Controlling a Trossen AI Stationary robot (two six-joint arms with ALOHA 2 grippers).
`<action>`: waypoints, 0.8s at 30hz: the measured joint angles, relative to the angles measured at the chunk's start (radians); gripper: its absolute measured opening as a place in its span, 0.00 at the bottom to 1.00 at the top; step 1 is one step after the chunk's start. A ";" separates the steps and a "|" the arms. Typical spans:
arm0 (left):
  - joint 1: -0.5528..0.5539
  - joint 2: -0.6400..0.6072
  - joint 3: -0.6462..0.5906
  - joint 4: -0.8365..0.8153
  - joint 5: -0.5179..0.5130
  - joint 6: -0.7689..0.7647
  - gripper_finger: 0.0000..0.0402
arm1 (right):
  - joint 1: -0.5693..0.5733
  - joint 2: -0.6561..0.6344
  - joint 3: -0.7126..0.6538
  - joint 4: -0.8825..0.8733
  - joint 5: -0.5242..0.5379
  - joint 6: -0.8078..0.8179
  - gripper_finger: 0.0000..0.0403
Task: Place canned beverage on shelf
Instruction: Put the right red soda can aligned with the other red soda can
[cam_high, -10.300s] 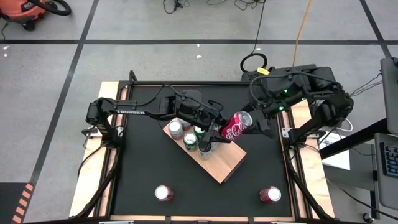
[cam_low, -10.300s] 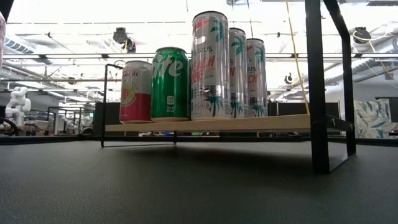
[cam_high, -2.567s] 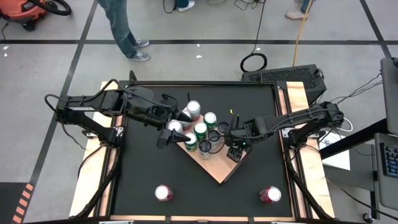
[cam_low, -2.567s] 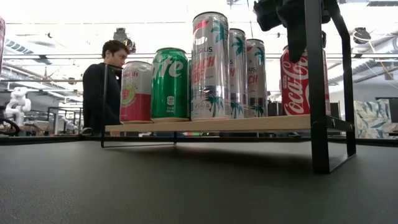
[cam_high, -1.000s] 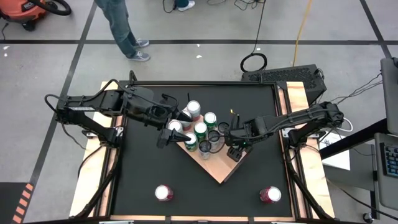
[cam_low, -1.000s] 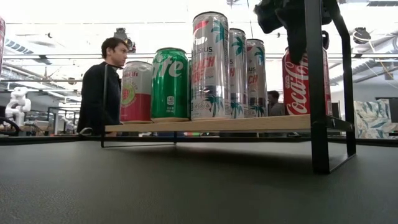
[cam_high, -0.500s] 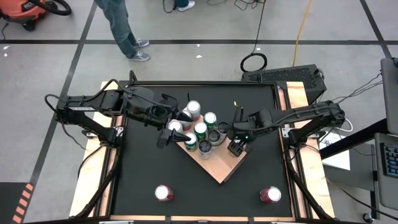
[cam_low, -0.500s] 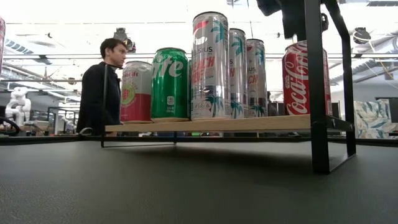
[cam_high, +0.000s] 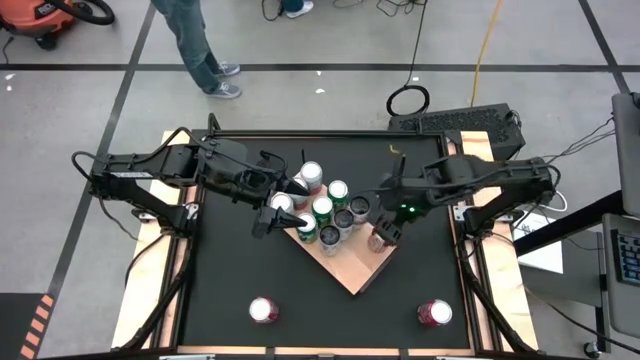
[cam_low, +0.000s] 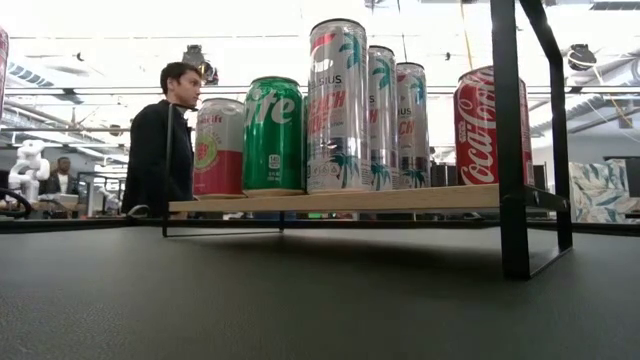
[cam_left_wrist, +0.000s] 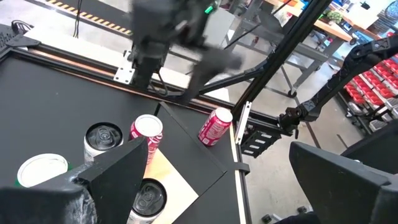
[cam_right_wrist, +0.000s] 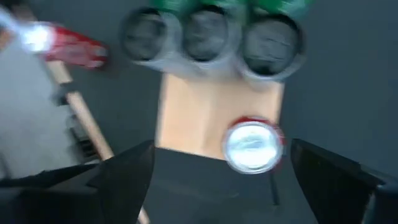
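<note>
On the black table (cam_high: 230, 270), whose pale wooden side rails (cam_high: 140, 285) run down its left and right edges, most of the near half lies bare, with only two loose cans standing there: one near left (cam_high: 263, 311) and one near right (cam_high: 434, 314). The shelf (cam_high: 350, 268) sits turned like a diamond in the middle of the table, its near corner bare wood. In the low view the board (cam_low: 330, 199) stands raised on black rods, with open space beneath it. Along its near-left edge stand a pink can (cam_low: 218, 147), a green can (cam_low: 273, 135) and the first of three tall slim cans (cam_low: 338, 105) in a row running back across the board.

The left arm reaches in from the left rail, and the left gripper (cam_high: 283, 195) hovers at the shelf's left corner just over the cans there, fingers spread wide and empty.

The right arm comes in from the right rail. The right gripper (cam_high: 388, 222) is above the shelf's right edge with its fingers released, holding nothing. The red cola can (cam_high: 379, 238) stands upright on the shelf near its right corner, apart from the row of cans; in the low view it (cam_low: 475, 127) rests on the board just behind the front rod. The right wrist view shows this can (cam_right_wrist: 254, 145) standing below and between the parted fingers, untouched by them.

A person (cam_low: 160, 140) stands in the room beyond the table's far side.
</note>
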 joint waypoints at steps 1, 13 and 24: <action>0.000 0.000 0.000 0.000 0.000 0.000 0.98 | 0.011 0.000 0.029 0.000 -0.001 -0.006 0.87; 0.000 0.000 0.000 -0.003 -0.013 -0.008 0.98 | 0.285 -0.001 0.165 -0.065 0.001 0.032 0.87; 0.000 0.000 0.000 -0.009 -0.042 -0.008 0.98 | 0.566 0.001 0.165 -0.143 0.022 0.061 0.87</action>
